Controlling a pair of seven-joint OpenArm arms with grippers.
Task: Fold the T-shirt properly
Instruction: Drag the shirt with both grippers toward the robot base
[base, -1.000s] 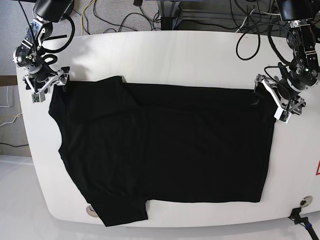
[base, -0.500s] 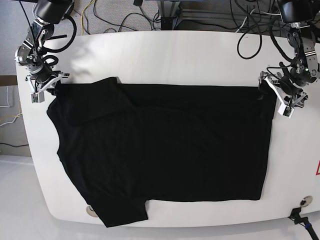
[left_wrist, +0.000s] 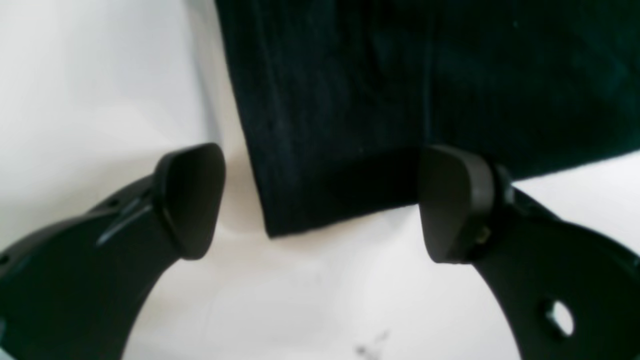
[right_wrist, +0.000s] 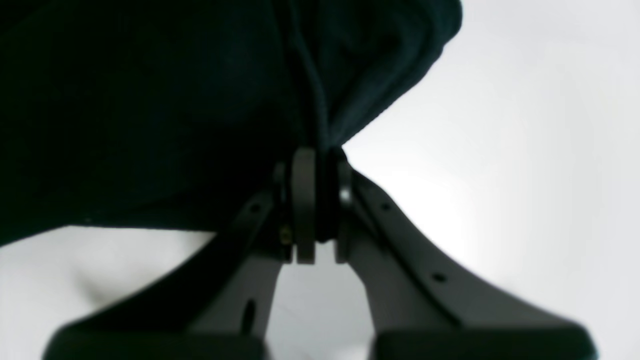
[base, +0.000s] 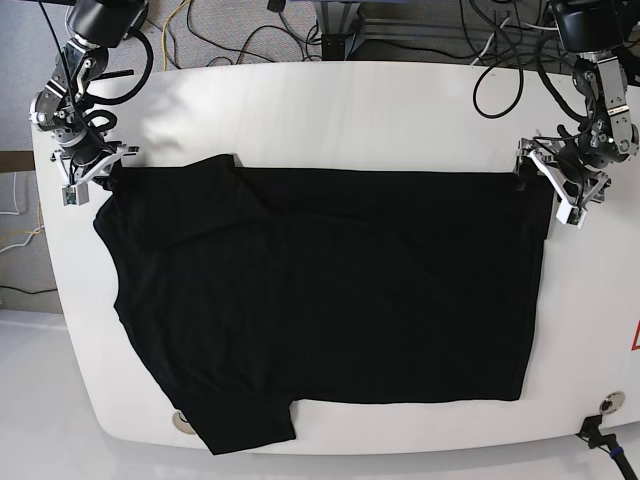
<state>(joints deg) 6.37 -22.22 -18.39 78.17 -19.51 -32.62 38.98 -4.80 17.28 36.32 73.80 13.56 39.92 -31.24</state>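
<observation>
The right claw (right_wrist: 315, 200) has pinched the T-shirt (base: 330, 290) corner. The left claw (left_wrist: 320, 200) is spread wide around the other corner. The shirt lies flat on the table (base: 340, 110), almost ready for lifting.

You get bright even overhead light, glare on the white table (base: 350, 110), soft shadows, blurred wrist views, black T-shirt (base: 330, 290) detail lost.

White table (base: 350, 110), cables (base: 250, 35) behind
</observation>
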